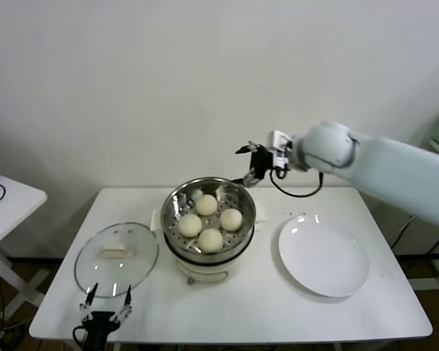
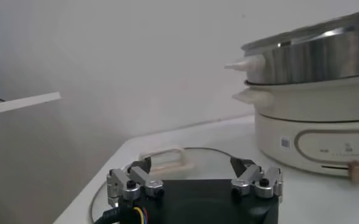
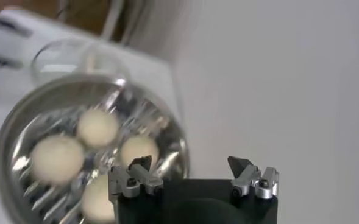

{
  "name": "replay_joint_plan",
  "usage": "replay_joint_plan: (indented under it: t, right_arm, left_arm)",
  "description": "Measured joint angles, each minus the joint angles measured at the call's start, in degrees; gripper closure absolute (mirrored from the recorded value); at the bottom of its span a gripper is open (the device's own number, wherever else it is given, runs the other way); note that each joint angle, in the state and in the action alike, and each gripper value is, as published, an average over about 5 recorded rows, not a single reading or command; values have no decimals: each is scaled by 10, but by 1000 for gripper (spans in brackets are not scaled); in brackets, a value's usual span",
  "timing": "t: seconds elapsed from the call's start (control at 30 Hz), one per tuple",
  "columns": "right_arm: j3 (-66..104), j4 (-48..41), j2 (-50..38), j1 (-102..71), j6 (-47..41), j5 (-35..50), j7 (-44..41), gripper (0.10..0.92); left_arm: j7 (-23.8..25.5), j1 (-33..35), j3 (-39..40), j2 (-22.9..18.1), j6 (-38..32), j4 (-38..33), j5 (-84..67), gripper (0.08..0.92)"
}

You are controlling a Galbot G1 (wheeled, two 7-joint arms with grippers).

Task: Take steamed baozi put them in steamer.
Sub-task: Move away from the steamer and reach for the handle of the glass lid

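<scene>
While four baozi [image 1: 210,222] fill the steamer [image 1: 174,205], right hand [image 1: 250,165] hangs spread behind its rim.

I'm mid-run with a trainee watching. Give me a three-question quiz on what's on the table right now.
1. How many baozi lie in the steamer?
2. True or false: the white plate holds one bun.
3. Which lies nearest the left gripper: A) glass lid B) plate C) the right gripper?

Key: 1. Four. 2. False, the plate is bare. 3. A; the right gripper hovers, jaws open, above the steamer's far rim.
</scene>
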Motion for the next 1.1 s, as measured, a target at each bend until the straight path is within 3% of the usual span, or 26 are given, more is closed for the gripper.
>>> replay_joint_plan:
  t: [0.27, 0.67, 1.1]
  right_arm:
    - [304, 97, -32, -306, 89, -21, 108, 203]
    - [732, 132, 93, -764, 219, -31, 138, 203]
    - [872, 103, 194, -1070, 353, -12, 105, 203]
  left_arm:
    - [-7, -9, -6, 3, -8, -5, 16, 177]
    - [-42, -35, -39, 13, -61, 9, 202, 177]
    - [-104, -73, -60, 25, -86, 35, 400, 177]
